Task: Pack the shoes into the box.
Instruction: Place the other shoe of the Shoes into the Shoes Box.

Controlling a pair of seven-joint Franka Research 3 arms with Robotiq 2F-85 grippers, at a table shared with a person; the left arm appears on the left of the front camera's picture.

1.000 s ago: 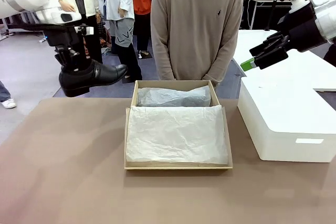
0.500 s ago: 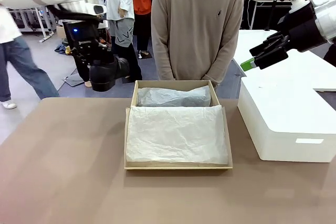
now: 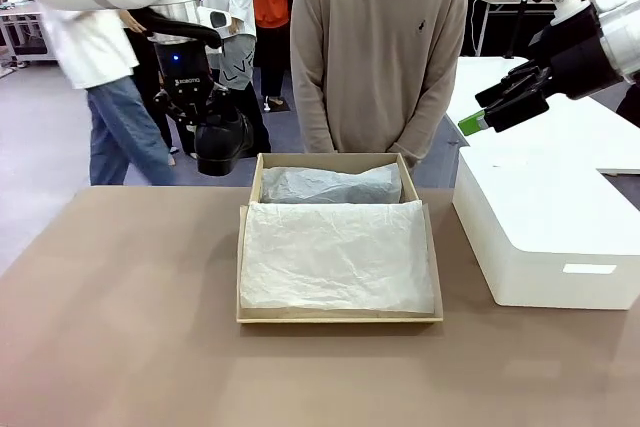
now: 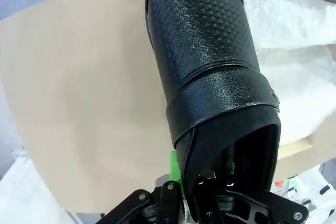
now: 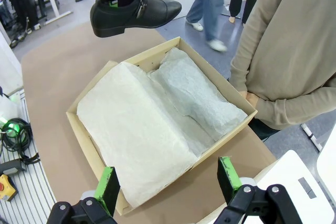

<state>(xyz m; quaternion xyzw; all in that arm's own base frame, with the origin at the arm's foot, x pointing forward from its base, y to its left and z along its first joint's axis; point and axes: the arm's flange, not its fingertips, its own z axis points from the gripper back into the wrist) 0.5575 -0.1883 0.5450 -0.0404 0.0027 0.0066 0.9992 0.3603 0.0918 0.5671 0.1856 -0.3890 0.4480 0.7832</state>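
Shoe [image 3: 224,139] foreshortened, left claw [image 3: 205,119] half hidden

Open box [image 3: 340,317] top unobstructed; white box [image 3: 545,237] close beside, person [image 3: 378,47] apparently just behind.

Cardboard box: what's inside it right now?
Crumpled white tissue paper lines the box; the shoe hangs outside it. Anything under the paper is covered.

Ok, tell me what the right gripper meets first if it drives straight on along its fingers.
Most likely the white tissue paper lining the box: the open right gripper points down at it with nothing between. Depth is unclear, so it might catch the box's near rim instead.
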